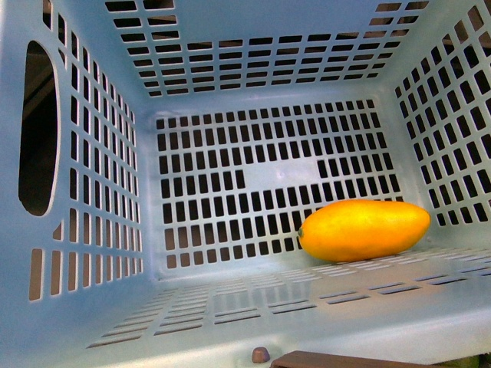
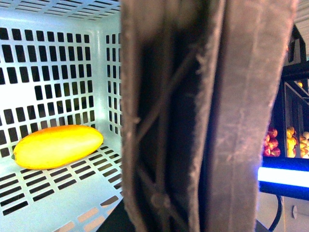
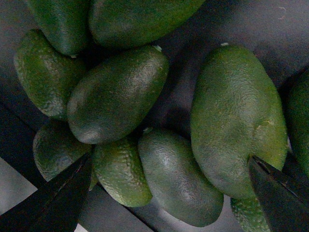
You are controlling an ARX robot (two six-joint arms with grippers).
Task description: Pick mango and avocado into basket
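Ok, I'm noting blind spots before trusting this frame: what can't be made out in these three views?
- Left wrist view: the brown handle fills the middle, hiding the left gripper's jaws; fruit on the far shelves is too small to name.
- Right wrist view: dim; the avocados run past three edges, so their count and container are unclear.
- Front view: the basket fills the frame; neither arm nor the avocados show.

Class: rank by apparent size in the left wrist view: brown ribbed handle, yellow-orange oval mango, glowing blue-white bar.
Largest first:
Brown ribbed handle (nearest the camera, so inflated)
yellow-orange oval mango
glowing blue-white bar
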